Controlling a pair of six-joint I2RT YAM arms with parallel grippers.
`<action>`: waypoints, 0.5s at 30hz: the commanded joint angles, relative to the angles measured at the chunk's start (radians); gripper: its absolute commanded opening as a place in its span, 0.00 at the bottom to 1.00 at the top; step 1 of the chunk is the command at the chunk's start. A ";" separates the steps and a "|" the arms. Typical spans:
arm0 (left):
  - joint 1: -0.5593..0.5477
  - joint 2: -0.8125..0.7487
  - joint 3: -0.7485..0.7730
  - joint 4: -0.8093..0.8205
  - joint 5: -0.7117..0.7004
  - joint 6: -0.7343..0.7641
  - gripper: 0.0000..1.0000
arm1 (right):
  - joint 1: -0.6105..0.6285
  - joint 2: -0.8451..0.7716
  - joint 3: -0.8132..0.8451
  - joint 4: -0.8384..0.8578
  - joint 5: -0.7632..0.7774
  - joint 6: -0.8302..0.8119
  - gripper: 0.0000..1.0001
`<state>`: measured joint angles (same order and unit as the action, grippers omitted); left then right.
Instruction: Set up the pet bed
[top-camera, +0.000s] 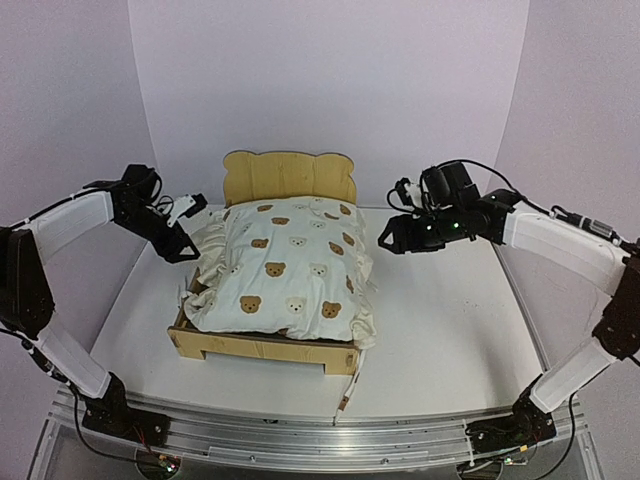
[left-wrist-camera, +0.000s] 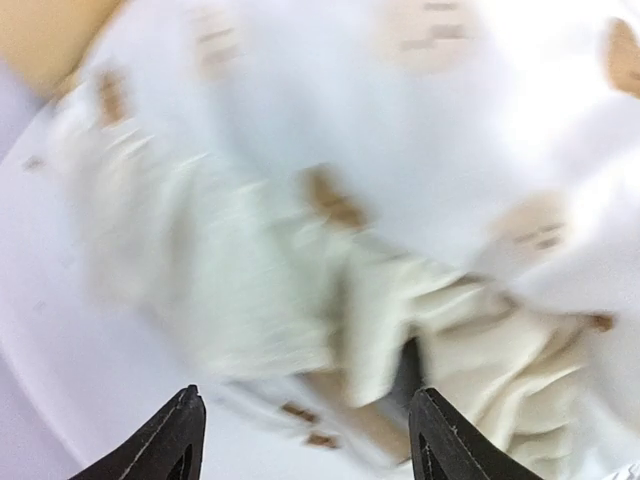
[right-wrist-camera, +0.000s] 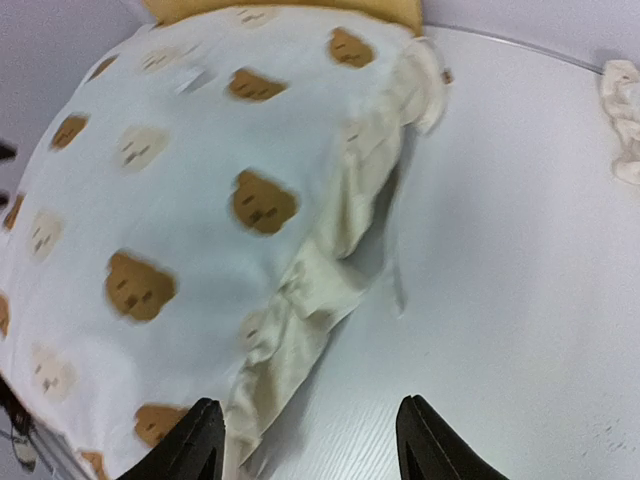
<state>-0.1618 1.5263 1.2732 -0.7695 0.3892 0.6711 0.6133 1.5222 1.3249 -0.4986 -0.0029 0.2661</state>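
From above: the pet bed (top-camera: 275, 275) sits mid-table, its headboard (top-camera: 288, 178) at the far end. The bear-print cushion (top-camera: 285, 265) is heaped on the plywood frame (top-camera: 265, 350) and spills over both long sides. The left tool (top-camera: 188, 232) hovers just beside the cushion's left ruffle with its jaws wide and nothing in them. The right tool (top-camera: 384, 240) hangs near the right side, also wide and empty. There's bare table (top-camera: 450, 320) on either flank.

Left wrist now, and it's blurry. The left tool (left-wrist-camera: 305, 445) is spread above the rumpled ruffle (left-wrist-camera: 300, 300), not touching as far as I can tell.

Right wrist: the right tool (right-wrist-camera: 310, 440) gapes over the cushion's (right-wrist-camera: 200, 200) drooping edge. A cream ruffled scrap (right-wrist-camera: 622, 115) lies well apart, too cropped to name.

My read is that the cushion is light, soft and floppy, so it'll sag and drag. Pinch the ruffle seam on both sides together. The frame looks stiff but light, and likely to slide if tugged.
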 joint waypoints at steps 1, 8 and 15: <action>0.139 0.035 0.057 0.026 0.013 0.017 0.74 | 0.171 -0.071 -0.077 -0.057 -0.037 0.038 0.60; 0.157 0.078 -0.025 0.054 0.070 -0.027 0.76 | 0.442 -0.080 -0.135 -0.061 0.074 0.026 0.61; 0.157 0.022 -0.288 0.194 0.023 0.076 0.72 | 0.519 -0.044 -0.169 -0.062 0.247 0.063 0.61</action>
<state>-0.0046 1.6132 1.1249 -0.6874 0.4247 0.6757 1.1370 1.4643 1.1803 -0.5546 0.0885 0.2871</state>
